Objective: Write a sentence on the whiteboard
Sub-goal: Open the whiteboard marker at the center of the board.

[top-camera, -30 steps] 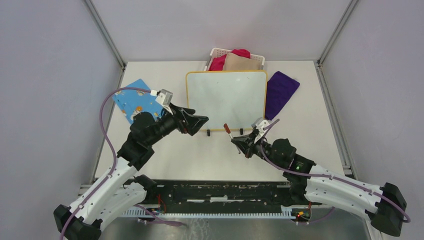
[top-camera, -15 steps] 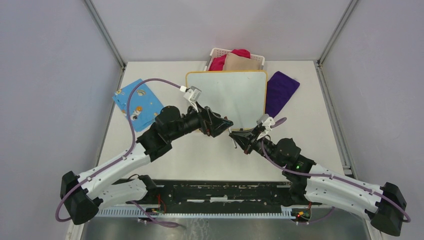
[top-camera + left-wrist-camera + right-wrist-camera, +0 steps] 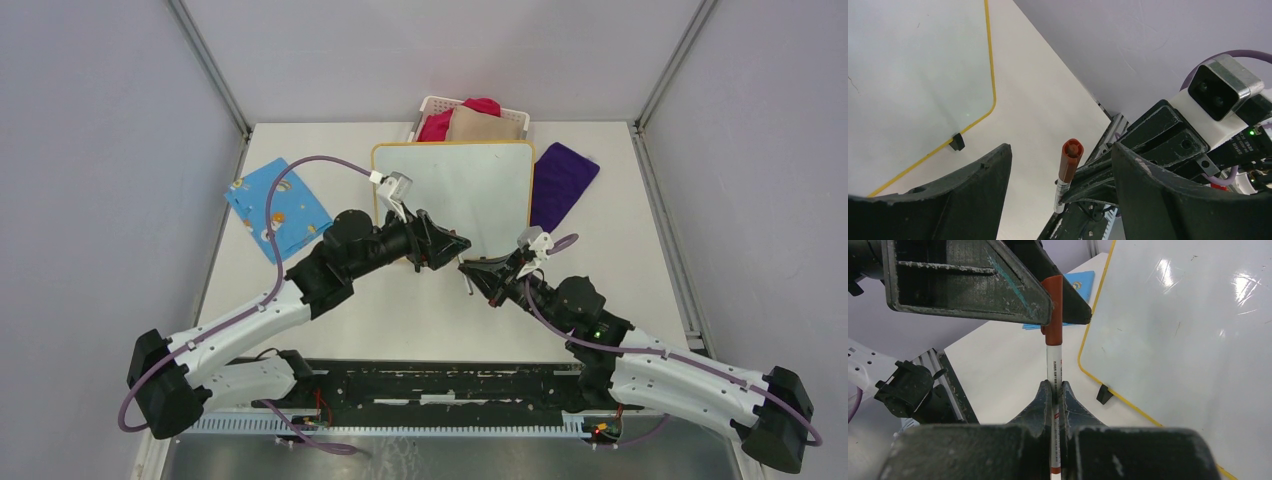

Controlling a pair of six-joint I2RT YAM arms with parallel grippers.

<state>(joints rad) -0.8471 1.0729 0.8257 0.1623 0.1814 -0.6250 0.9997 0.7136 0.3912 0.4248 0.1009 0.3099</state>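
The whiteboard (image 3: 455,200) with a yellow rim lies at the table's middle back and is blank; no sentence shows on it. My right gripper (image 3: 473,272) is shut on a white marker (image 3: 1053,360) with a red cap (image 3: 1052,305), held in front of the board's near edge. My left gripper (image 3: 458,252) is open, one finger (image 3: 978,190) on each side of the cap (image 3: 1070,160), apart from it. In the right wrist view my right gripper (image 3: 1055,387) pinches the marker's barrel, and a left finger (image 3: 968,285) crosses the cap. The board also shows in the left wrist view (image 3: 913,65) and the right wrist view (image 3: 1188,340).
A white basket (image 3: 432,103) with red and tan cloths stands behind the board. A purple cloth (image 3: 560,185) lies to the board's right, and a blue patterned cloth (image 3: 280,205) to its left. Small black feet (image 3: 1104,394) stick out of the board's near edge.
My left arm has swung right from beside the blue cloth to the marker, and its open fingers now flank the cap. My right gripper has shifted slightly with the marker.
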